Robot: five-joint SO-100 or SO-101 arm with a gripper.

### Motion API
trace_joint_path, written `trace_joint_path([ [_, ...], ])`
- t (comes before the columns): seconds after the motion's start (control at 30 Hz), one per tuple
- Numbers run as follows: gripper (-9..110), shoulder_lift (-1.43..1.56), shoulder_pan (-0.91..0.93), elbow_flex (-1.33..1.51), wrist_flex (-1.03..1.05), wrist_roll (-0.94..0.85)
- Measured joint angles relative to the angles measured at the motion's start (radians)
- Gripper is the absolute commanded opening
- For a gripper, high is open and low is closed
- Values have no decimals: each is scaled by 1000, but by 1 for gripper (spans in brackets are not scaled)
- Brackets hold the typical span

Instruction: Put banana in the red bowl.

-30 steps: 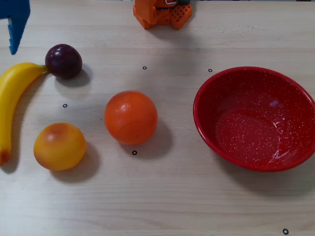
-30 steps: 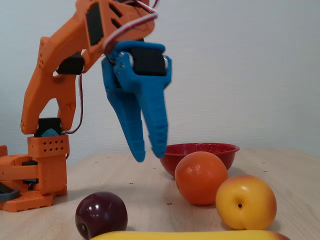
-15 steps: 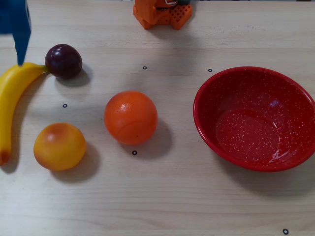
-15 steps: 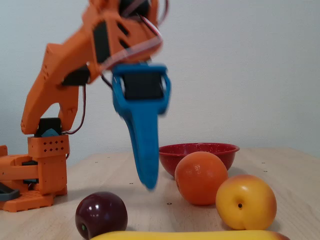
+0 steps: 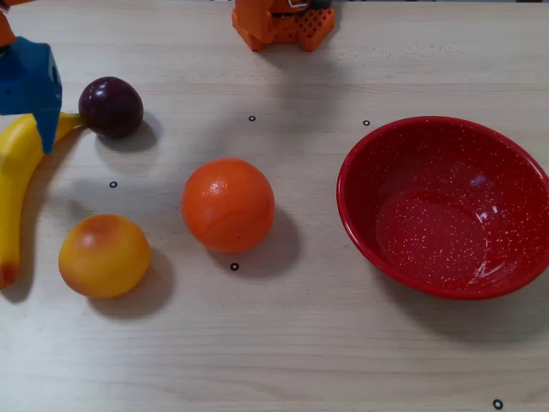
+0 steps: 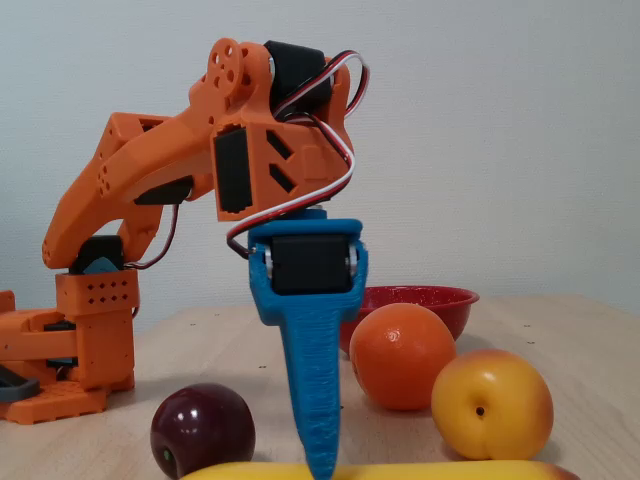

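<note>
The yellow banana (image 5: 13,197) lies on the table at the far left edge of the overhead view, stem end up by the plum. In the fixed view it shows as a yellow strip (image 6: 420,472) along the bottom edge. My blue gripper (image 5: 39,137) points straight down onto the banana's upper part. In the fixed view the gripper (image 6: 318,465) shows a single blue finger whose tip meets the banana; the other jaw is hidden, so I cannot tell how they stand. The red speckled bowl (image 5: 446,146) sits empty at the right, behind the fruit in the fixed view (image 6: 440,298).
A dark plum (image 5: 111,106) lies just right of the banana's stem. An orange ball (image 5: 227,204) sits mid-table and a yellow-orange fruit (image 5: 104,255) next to the banana's lower part. The arm's orange base (image 5: 283,21) stands at the top edge.
</note>
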Motion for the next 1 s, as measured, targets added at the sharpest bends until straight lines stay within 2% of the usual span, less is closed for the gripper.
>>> trace_joint_path([
  [0.4,25,-55,2,-34,-91,-8],
  [1.0,29,-94,0,-14,-164,-44],
])
